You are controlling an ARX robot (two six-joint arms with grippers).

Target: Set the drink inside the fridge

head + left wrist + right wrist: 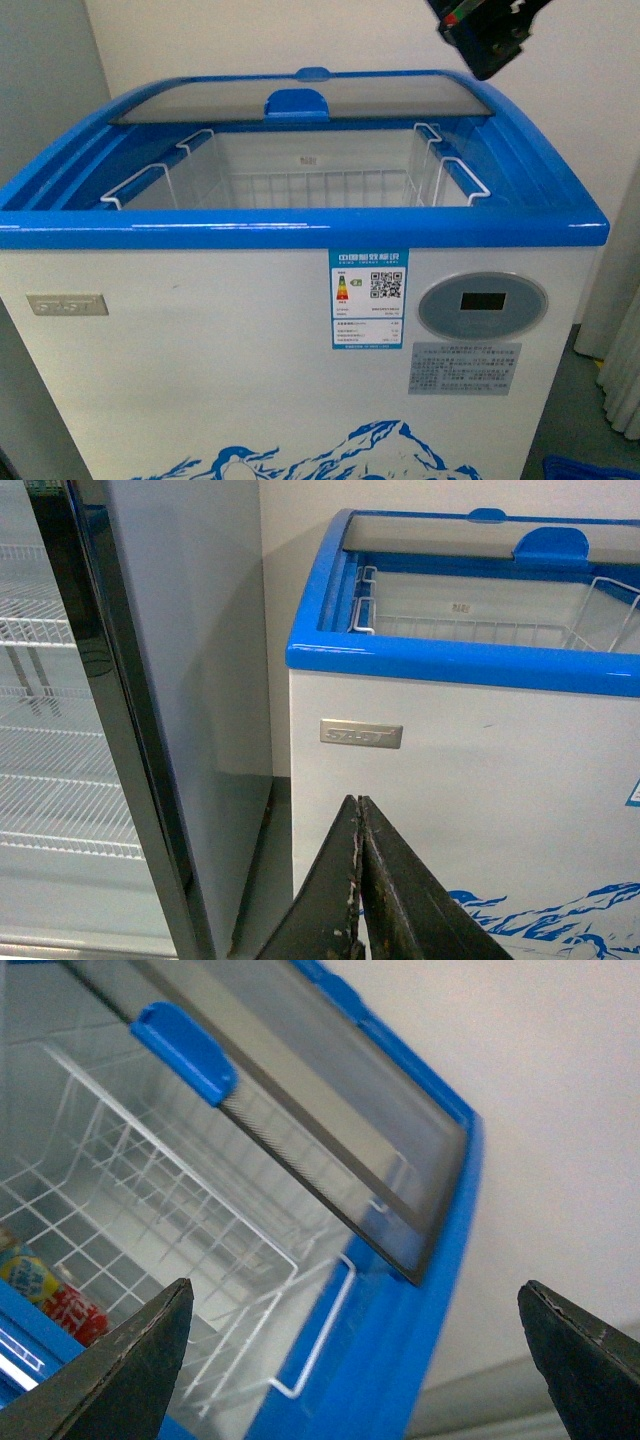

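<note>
Holding our right gripper [355, 1360] spread wide over the fridge [200, 340], white with glossy blue rim, wire basket [300, 185] at twelve o'clock; left gripper [358, 880] pressed together; drink in view.

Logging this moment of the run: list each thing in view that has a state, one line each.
fridge: open, front opening uncovered.
glass lid: slid to the back.
wire basket: inside the fridge.
upright cabinet: beside the fridge; whether its door is shut is unclear.
left end effector: shut, holding nothing.
right end effector: open, empty, above the fridge.
drink: inside the fridge.
</note>
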